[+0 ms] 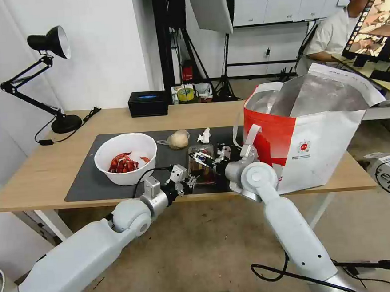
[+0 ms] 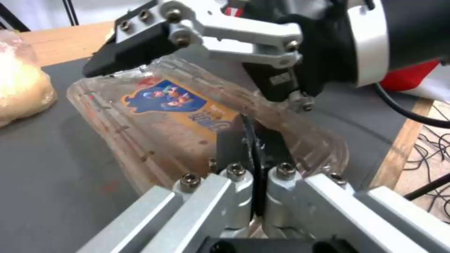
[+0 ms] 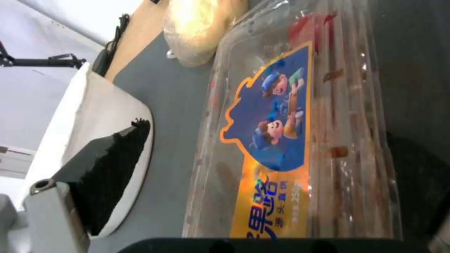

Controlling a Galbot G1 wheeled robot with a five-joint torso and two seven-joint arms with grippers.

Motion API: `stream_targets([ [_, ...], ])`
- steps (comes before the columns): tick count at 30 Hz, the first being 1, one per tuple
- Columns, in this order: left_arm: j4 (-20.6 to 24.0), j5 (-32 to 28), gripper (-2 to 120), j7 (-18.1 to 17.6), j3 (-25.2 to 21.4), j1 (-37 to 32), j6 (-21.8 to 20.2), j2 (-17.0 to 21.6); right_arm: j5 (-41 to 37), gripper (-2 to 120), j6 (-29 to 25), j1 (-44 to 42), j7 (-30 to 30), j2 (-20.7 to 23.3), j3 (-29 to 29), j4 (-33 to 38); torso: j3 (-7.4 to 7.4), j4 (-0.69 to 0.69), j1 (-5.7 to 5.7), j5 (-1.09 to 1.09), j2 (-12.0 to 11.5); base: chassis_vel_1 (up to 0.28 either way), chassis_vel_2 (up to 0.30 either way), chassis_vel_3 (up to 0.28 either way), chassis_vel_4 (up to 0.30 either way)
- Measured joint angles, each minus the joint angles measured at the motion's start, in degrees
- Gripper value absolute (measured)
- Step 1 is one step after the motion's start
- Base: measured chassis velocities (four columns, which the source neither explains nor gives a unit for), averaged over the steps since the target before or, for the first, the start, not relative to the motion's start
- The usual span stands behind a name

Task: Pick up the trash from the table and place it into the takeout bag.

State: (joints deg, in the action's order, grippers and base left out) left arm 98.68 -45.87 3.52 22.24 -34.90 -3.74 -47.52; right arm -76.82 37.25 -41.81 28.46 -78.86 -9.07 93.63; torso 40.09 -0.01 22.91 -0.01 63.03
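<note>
Both arms work at the clear hinged tray (image 1: 201, 163), which lies on the dark mat (image 1: 86, 180) of the table (image 1: 41, 174) near its front edge; the left gripper (image 2: 253, 151) has its two black pads pressed together on the tray's near rim, so it is clamped on the plastic at the end closest to the robot; the right gripper (image 1: 211, 156) stands over the same tray from the bag side, its fingers spread wide with one black ribbed pad (image 3: 112, 175) beside the lid and not visibly touching it.

The tray's long axis runs straight away from the left gripper, toward the beige wrapped lump (image 1: 178, 139) and the crumpled tissue (image 1: 204, 135) beyond its far end; the blue and orange label (image 3: 276, 140) faces up; the takeout bag (image 1: 310, 133) stands open just past the right gripper, so by my judgement the right arm is the nearer one for the carry, and the tray must travel sideways across its own length to reach the opening.

The white bowl (image 1: 125, 157) sits well off on the left gripper's outer side, untouched.
</note>
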Motion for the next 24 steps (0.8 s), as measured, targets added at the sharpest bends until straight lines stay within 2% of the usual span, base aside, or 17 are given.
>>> stream_targets([
  [24,1.01,-0.29,0,-0.03,0.20,-0.77,0.37,0.50,-1.12,99,2.40,0.26,0.28,0.72,0.01,0.73,0.01,0.02,0.00,0.01,0.00,0.000,0.000,0.000,0.000],
])
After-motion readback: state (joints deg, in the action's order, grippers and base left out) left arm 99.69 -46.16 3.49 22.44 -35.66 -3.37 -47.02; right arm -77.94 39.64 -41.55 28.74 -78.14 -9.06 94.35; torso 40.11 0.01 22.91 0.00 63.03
